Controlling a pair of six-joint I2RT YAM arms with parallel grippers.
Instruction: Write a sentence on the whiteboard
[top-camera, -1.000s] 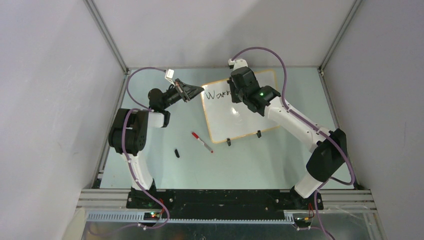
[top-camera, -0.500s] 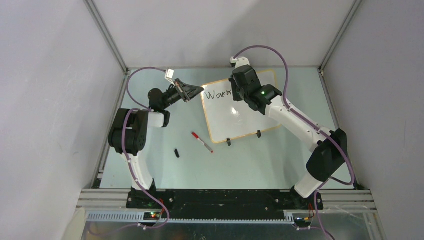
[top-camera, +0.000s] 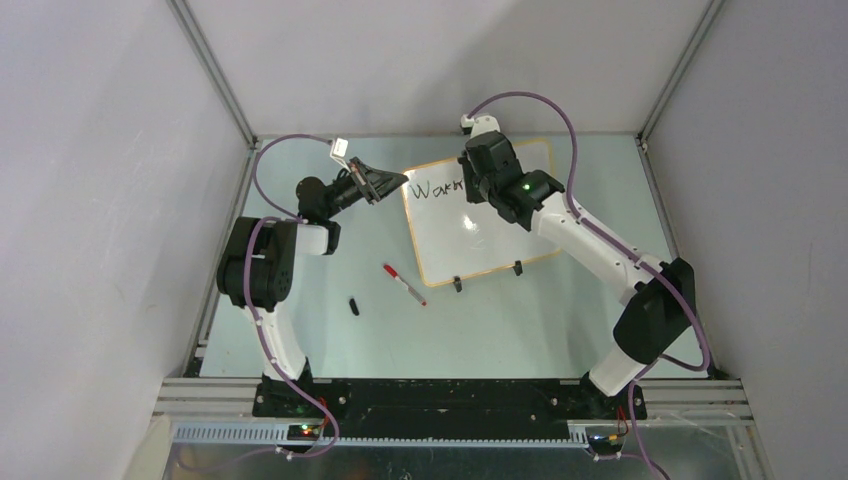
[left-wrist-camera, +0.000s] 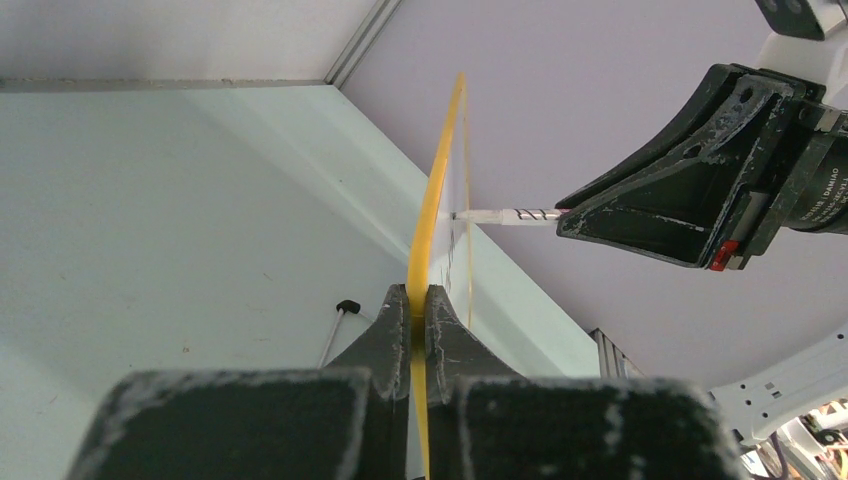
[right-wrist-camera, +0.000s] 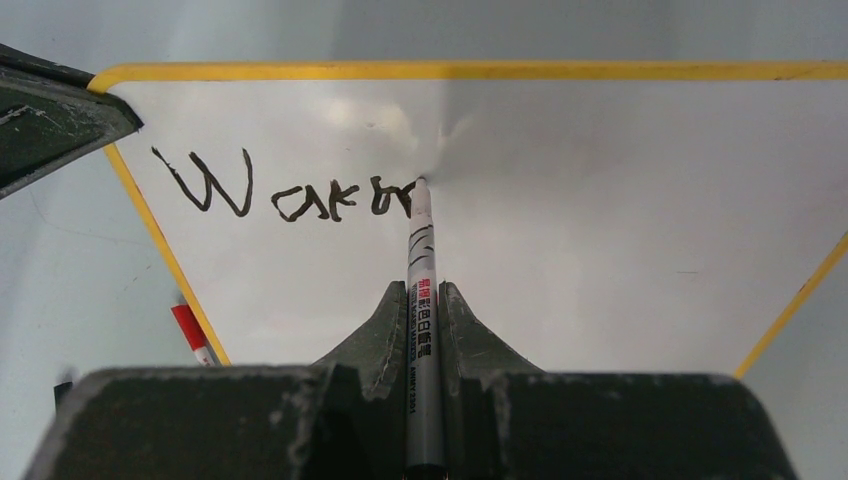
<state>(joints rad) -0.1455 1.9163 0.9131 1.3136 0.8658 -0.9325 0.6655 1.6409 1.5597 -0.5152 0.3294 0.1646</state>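
Note:
The whiteboard (top-camera: 480, 240) is held up at a slant over the table with its yellow-orange frame. My left gripper (top-camera: 400, 183) is shut on the board's left edge (left-wrist-camera: 432, 215), which the left wrist view shows pinched between the jaws (left-wrist-camera: 419, 300). My right gripper (right-wrist-camera: 424, 292) is shut on a grey marker (right-wrist-camera: 421, 245). The marker's tip touches the whiteboard (right-wrist-camera: 600, 250) at the end of the black writing (right-wrist-camera: 290, 195). That start of the sentence (top-camera: 433, 188) reads roughly "Warm" along the board's top line. From above, the right gripper (top-camera: 472, 186) hides the last letters.
A red-capped marker (top-camera: 404, 285) lies on the table left of the board's near corner, and a small black cap (top-camera: 354, 306) lies beyond it. Two black clip feet (top-camera: 457, 284) sit on the board's near edge. Enclosure walls stand at left, right and back.
My right gripper has shifted slightly to the right along the first line with the marker. The left gripper and the board have not moved.

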